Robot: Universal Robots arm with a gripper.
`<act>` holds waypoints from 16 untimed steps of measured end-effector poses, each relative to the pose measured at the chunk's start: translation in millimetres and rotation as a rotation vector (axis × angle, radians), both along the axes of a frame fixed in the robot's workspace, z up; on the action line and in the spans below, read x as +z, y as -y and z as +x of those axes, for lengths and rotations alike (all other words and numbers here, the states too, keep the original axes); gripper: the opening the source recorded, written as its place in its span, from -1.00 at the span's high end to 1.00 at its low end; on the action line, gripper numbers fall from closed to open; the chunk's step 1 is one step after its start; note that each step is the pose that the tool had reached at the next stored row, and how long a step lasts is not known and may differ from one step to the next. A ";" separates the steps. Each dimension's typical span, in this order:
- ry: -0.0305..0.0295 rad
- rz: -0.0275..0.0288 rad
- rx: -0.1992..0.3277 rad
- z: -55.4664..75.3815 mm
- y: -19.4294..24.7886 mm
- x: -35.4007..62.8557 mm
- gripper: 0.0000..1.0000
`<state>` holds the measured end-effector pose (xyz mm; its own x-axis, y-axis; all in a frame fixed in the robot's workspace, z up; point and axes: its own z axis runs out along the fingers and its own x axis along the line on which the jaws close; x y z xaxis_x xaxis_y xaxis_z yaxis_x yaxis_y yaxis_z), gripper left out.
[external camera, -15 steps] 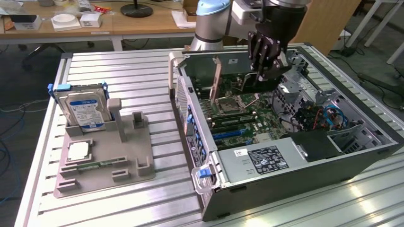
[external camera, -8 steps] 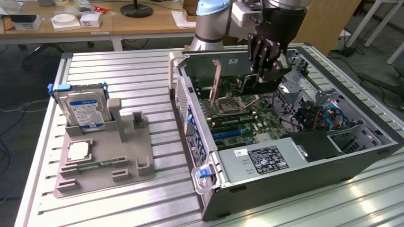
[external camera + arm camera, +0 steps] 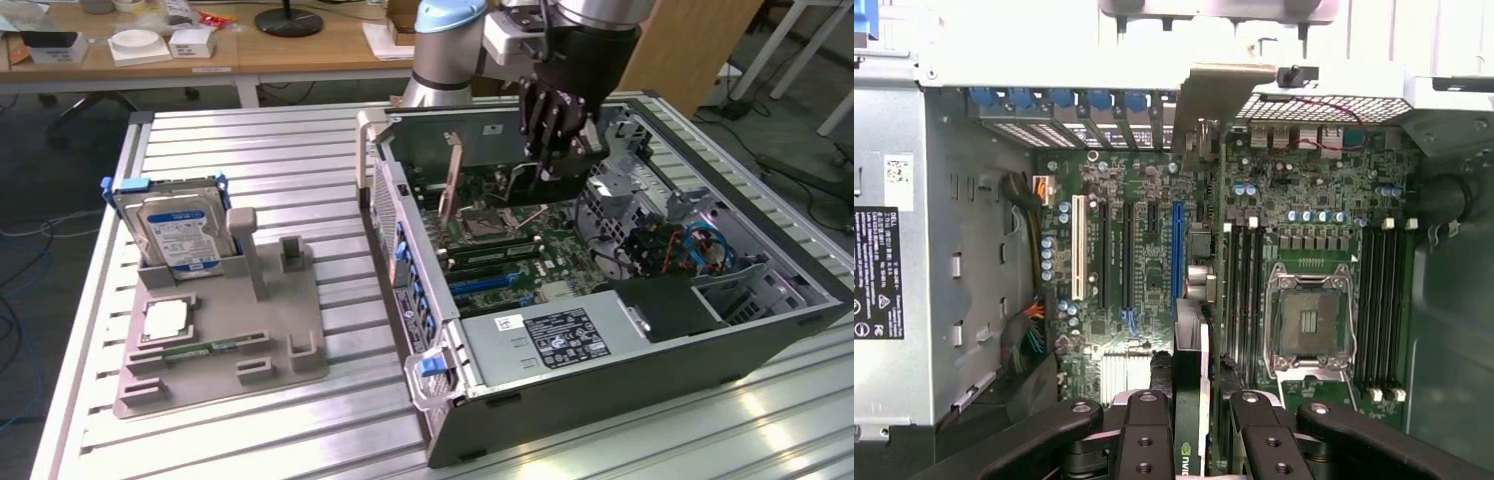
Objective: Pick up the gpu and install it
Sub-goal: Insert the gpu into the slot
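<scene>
My gripper (image 3: 557, 160) hangs inside the open computer case (image 3: 747, 330), shut on the gpu (image 3: 1191, 350). In the wrist view the thin dark card runs edge-on between my two fingers (image 3: 1144, 440), out toward its silvery end bracket (image 3: 1219, 90) at the case's rear wall. It sits above the motherboard (image 3: 1144, 290), right beside the blue expansion slot (image 3: 1177, 255); whether it touches a slot I cannot tell. In the exterior view the card's bracket end (image 3: 455, 178) stands upright at the exterior view's left of my gripper.
A grey fixture (image 3: 220, 345) on the slatted table holds the silver hard drive (image 3: 180, 232), a processor (image 3: 170, 318) and a green memory strip (image 3: 200, 350). Inside the case are the power supply (image 3: 554, 335), the CPU socket (image 3: 1309, 320) and memory slots (image 3: 1379, 300). A cluttered desk (image 3: 267, 50) stands behind.
</scene>
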<state>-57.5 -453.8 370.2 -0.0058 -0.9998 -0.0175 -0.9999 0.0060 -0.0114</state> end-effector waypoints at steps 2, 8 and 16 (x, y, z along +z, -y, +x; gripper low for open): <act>0.0000 -0.0001 0.000 -0.6 0.1 -1.4 0.47; 0.0000 0.0000 0.000 -2.3 0.3 -6.6 0.47; 0.0000 0.0000 0.000 -3.5 0.4 -13.6 0.47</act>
<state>-61.0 -454.2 356.6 -0.0059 -0.9998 -0.0175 -0.9999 0.0061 -0.0114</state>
